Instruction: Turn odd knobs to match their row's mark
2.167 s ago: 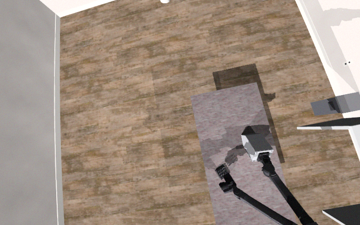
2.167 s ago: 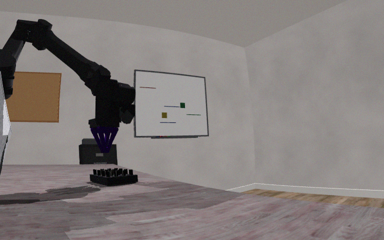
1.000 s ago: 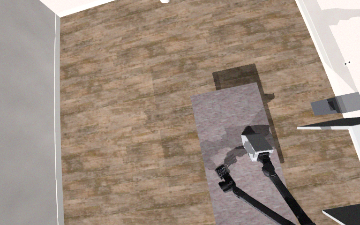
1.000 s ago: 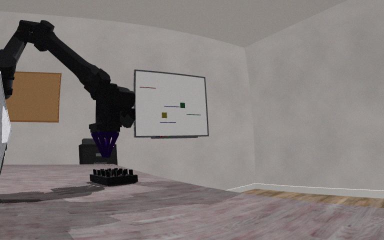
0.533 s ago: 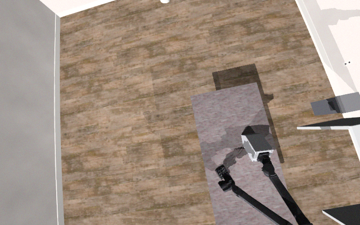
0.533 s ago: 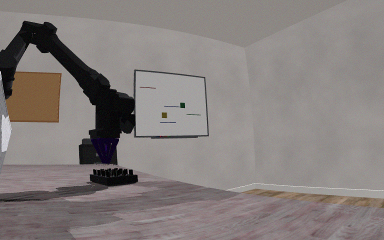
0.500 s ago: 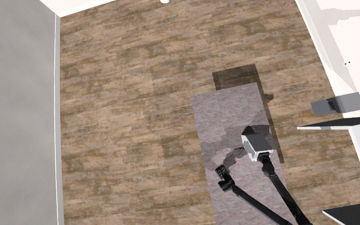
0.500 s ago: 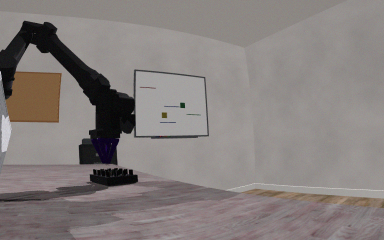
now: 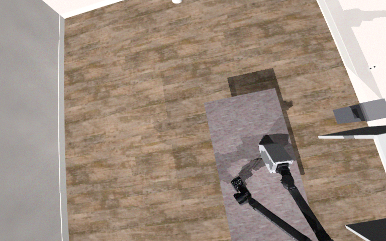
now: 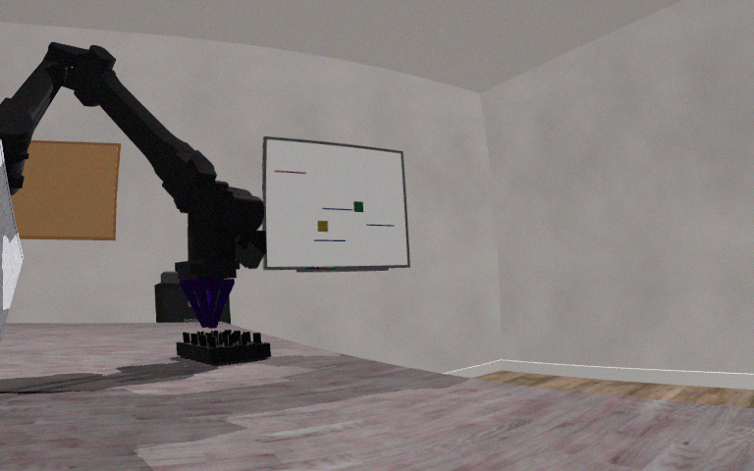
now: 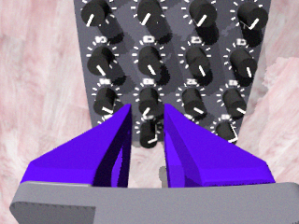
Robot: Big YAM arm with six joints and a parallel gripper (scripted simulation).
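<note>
The black knob box [image 11: 168, 56] stands on the table, seen from its rear side in the wrist view, with row D farthest and row A nearest. It also shows in the exterior view [image 10: 223, 346] and in the top view [image 9: 236, 183]. My gripper [image 11: 148, 113] with purple fingers points straight down over the box's near row. Its fingers stand a little apart on either side of knob A3 [image 11: 149, 133], with gaps showing on both sides. In the side view the fingertips [image 10: 207, 323] hang just above the knob tops. The A-row knobs beside A3 are partly hidden by the fingers.
A grey and white block [image 9: 274, 156] at the arm's base stands on the table to the right of the box. A dark box [image 10: 166, 302] stands behind the knob box. The table's left edge [image 9: 224, 182] runs close to the knob box.
</note>
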